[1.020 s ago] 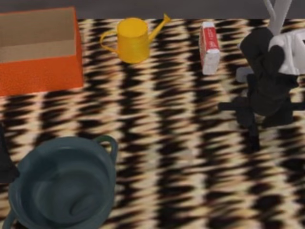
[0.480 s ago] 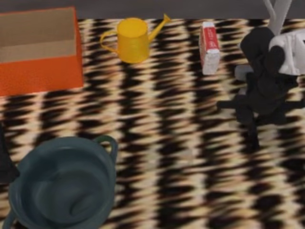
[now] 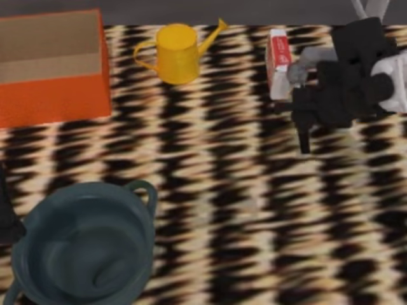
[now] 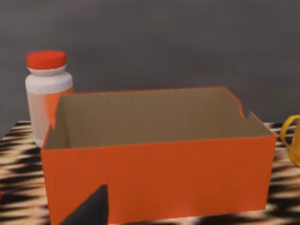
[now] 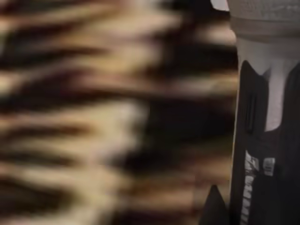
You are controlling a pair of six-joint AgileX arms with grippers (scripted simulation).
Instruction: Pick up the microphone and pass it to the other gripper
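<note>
The microphone [image 3: 300,66] shows its round grey mesh head beside the red-white carton at the table's back right. Its slim black handle runs toward the front through my right gripper [image 3: 313,103], which is shut on it and holds it above the table. In the right wrist view the mesh head [image 5: 262,14] and black handle [image 5: 260,159] fill one side, with one dark fingertip [image 5: 213,206] beside the handle. My left gripper [image 3: 5,219] is parked at the table's left edge; only one of its fingertips [image 4: 91,208] shows, set far to the side.
The red-white carton [image 3: 280,62] lies right next to the microphone's head. A yellow watering can [image 3: 177,52] stands at the back middle, an orange open box [image 3: 51,63] at the back left, a dark teal basin [image 3: 86,244] at the front left. A red-capped white bottle [image 4: 47,89] stands behind the box.
My right gripper has risen and swung back and left with the microphone, from the table's right side to beside the carton. The left arm has not moved.
</note>
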